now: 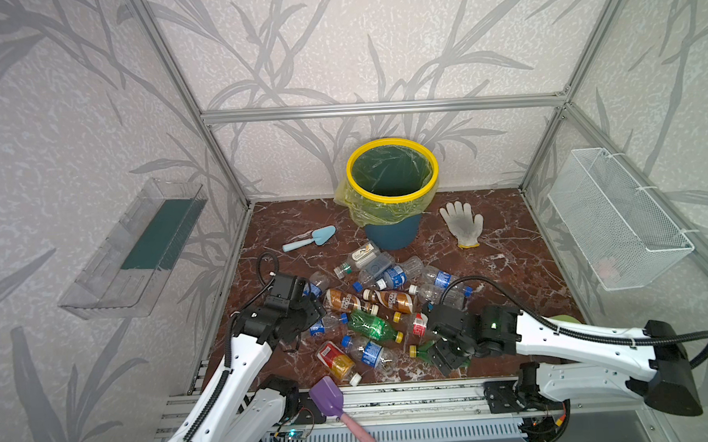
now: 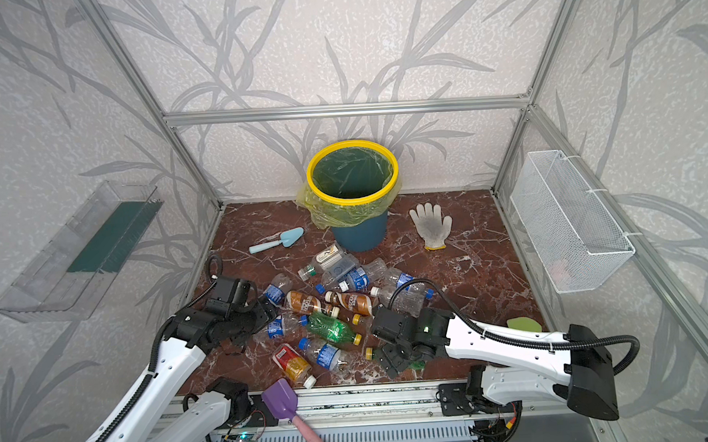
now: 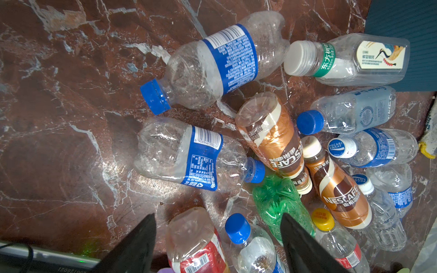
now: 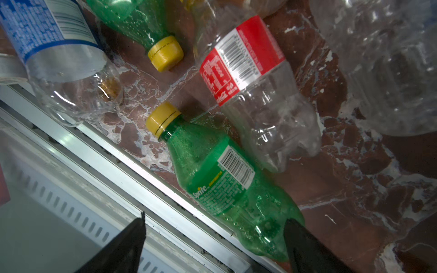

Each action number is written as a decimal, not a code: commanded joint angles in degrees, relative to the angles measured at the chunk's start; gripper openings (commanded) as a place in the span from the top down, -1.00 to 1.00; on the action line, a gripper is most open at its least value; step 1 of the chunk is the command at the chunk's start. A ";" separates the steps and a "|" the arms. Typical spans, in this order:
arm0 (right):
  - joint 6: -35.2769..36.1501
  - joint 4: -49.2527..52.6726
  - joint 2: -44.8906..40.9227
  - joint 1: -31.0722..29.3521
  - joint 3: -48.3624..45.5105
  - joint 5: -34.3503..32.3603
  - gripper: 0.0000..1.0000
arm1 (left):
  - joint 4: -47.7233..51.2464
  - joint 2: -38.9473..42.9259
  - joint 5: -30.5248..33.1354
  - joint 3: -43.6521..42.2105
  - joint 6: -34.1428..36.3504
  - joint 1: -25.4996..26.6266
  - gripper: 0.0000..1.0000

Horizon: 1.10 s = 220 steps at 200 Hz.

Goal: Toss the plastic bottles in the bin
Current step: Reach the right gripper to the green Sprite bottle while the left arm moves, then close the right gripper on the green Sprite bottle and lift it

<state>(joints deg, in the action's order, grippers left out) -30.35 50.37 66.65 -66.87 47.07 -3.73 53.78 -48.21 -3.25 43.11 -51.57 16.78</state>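
We judge nothing done: bin (image 1: 390, 234) at 12 o'clock looks empty, all plastic bottles (image 1: 389, 299) on worktop (image 1: 492, 273). Left gripper (image 3: 217, 214) spread, empty; right gripper (image 4: 214, 218) spread astride Sprite bottle (image 4: 220, 186), 5 o'clock.

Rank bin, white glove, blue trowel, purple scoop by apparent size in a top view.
1. bin
2. purple scoop, but nearest the camera, so inflated
3. white glove and blue trowel: too close to rank; glove broader, trowel longer
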 commanded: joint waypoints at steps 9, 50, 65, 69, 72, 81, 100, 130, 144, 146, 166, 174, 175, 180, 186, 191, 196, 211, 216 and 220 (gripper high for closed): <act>3.58 0.04 3.41 -0.50 0.97 -0.77 -0.85 | 0.31 0.13 -0.09 0.31 0.27 0.19 -0.65; 3.87 -0.27 7.70 -0.45 0.09 -0.54 -0.88 | -0.03 0.23 -0.34 -0.04 0.15 0.19 -0.65; 4.29 -0.75 8.80 -0.45 -0.34 -0.42 -0.89 | -0.12 0.13 -0.53 0.08 0.23 0.19 -0.65; 4.26 -0.82 8.96 -0.45 -0.36 -0.41 -0.89 | -0.20 0.09 -0.53 0.10 0.19 0.19 -0.65; 4.27 -0.92 9.16 -0.53 -0.34 -0.40 -0.89 | -0.17 0.05 -0.53 0.13 0.24 0.19 -0.65; 4.33 -1.27 9.75 -0.47 -0.61 -0.07 -0.89 | -0.06 -0.04 -0.45 0.31 0.35 0.18 -0.65; 3.82 -2.22 10.55 -0.45 -1.12 1.13 -0.87 | 0.18 0.01 -0.14 0.50 0.55 0.21 -0.65; 2.28 -4.90 10.35 -0.49 -2.83 3.34 -0.76 | 0.09 0.09 -0.48 0.38 0.44 0.20 -0.65; 1.56 -5.73 10.25 -0.45 -3.38 3.85 -0.69 | 0.10 0.00 -0.46 0.47 0.53 0.19 -0.65; 1.46 -5.83 10.25 -0.45 -3.45 3.89 -0.68 | 0.10 0.03 -0.45 0.48 0.56 0.19 -0.65; 0.57 -6.75 10.25 -0.46 -4.12 4.41 -0.58 | 0.00 -0.26 -0.53 0.57 0.66 0.19 -0.66; 0.34 -7.31 10.32 -0.46 -4.42 4.67 -0.54 | -0.05 -0.31 -0.58 0.57 0.68 0.19 -0.65; 0.31 -7.35 10.33 -0.46 -4.48 4.68 -0.54 | -0.06 -0.36 -0.60 0.57 0.68 0.19 -0.65; 0.21 -7.46 10.36 -0.47 -4.61 4.78 -0.51 | -0.07 -0.43 -0.60 0.63 0.68 0.19 -0.65; 0.11 -7.73 10.34 -0.45 -4.82 4.94 -0.48 | -0.14 -0.44 -0.61 0.56 0.71 0.19 -0.66; 0.11 -8.07 10.34 -0.50 -4.95 5.15 -0.45 | -0.17 -0.35 -0.62 0.49 0.74 0.19 -0.65; 0.03 -8.33 10.26 -0.47 -5.06 5.42 -0.42 | -0.17 -0.37 -0.62 0.46 0.60 0.19 -0.65; -0.38 -9.75 9.74 -0.54 -5.74 6.26 -0.32 | -0.25 -0.31 -0.67 0.39 0.53 0.19 -0.65; -0.54 -10.35 9.60 -0.50 -6.07 6.50 -0.29 | -0.25 -0.18 -0.71 0.48 0.51 0.19 -0.65; -0.59 -10.63 9.55 -0.52 -6.24 6.81 -0.26 | -0.32 -0.13 -0.73 0.44 0.47 0.22 -0.66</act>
<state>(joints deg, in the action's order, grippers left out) -29.58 42.39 77.08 -67.02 42.22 0.95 53.30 -48.56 -4.19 43.11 -51.11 16.80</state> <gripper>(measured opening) 0.658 0.827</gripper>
